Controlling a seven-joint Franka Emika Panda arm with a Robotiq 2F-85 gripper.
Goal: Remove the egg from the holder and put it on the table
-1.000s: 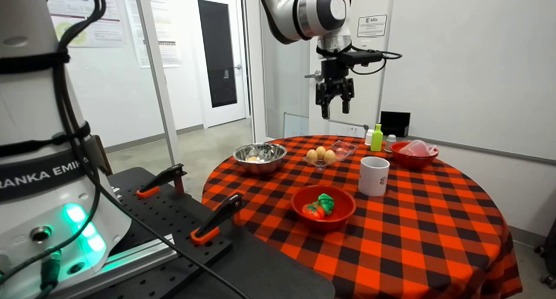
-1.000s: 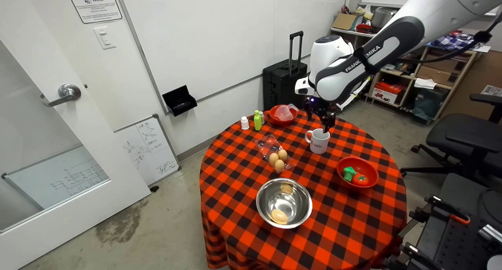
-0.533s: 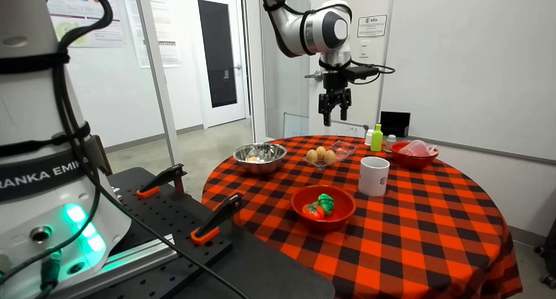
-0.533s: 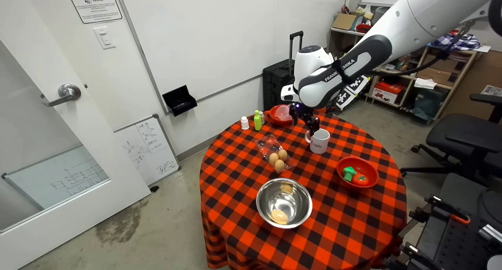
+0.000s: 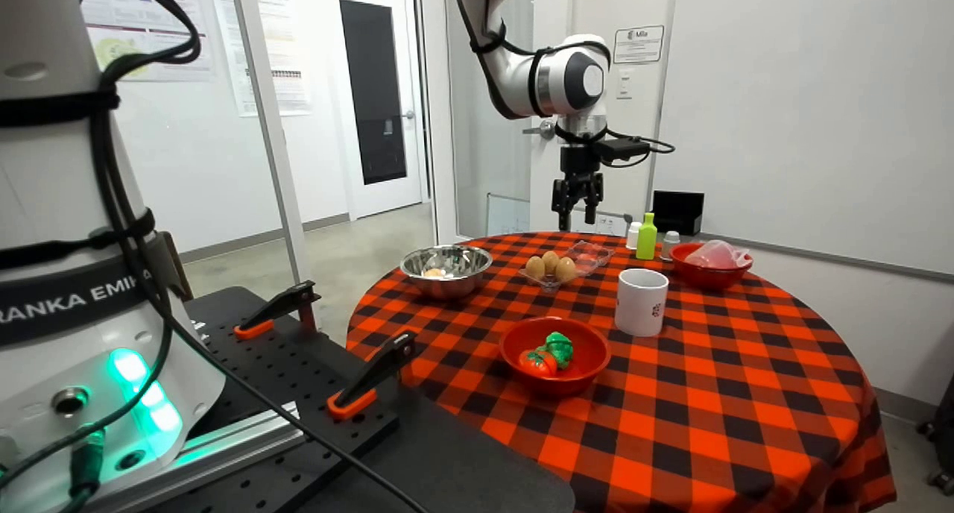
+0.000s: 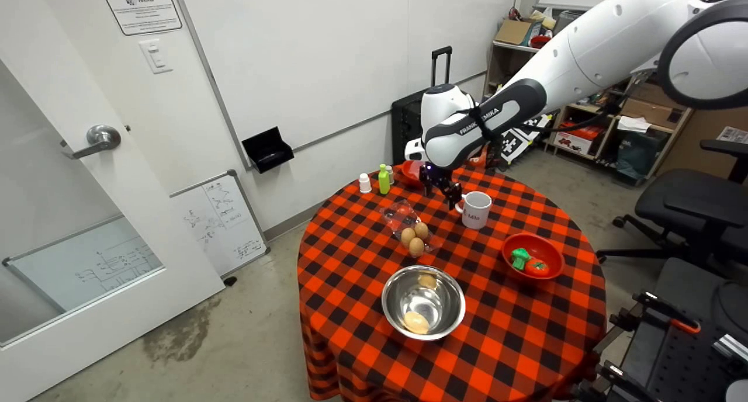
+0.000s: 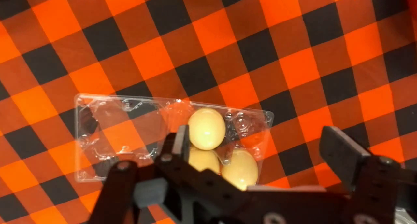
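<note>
Metal, rounded and mirror-bright, makes the deep bowl [image 5: 449,288] at the left of the table [image 5: 715,401], which is draped in red-and-black checks, in an exterior view; a smooth tan egg [image 6: 415,322] lies inside, by the curved side. Next comes the carton [image 7: 169,115] — thin clear plastic moulded into cups, its lid opened out flat — with three more eggs [image 7: 207,129], plump and slightly glossy, seated close together in one half. Nearer that camera, the front red bowl [image 5: 551,386] holds a shiny tomato [image 5: 536,363] and knobbly green broccoli [image 5: 558,349], just beside each other. Above the table the black gripper [image 5: 577,220] points downward, its fingers spread well apart; in the wrist view the carton lies below, with one finger hiding part of it. Farther right stands a white mug [image 5: 638,306], cylindrical, with dark print on its side. Behind it are a small white container [image 5: 634,236], a slim-necked lime-green bottle [image 5: 646,242] and a greyish container [image 5: 670,247] just beside that. At the far right, the rear red bowl [image 5: 704,277] carries a translucent pinkish thing [image 5: 715,255], domed on top and too unclear to name.
</note>
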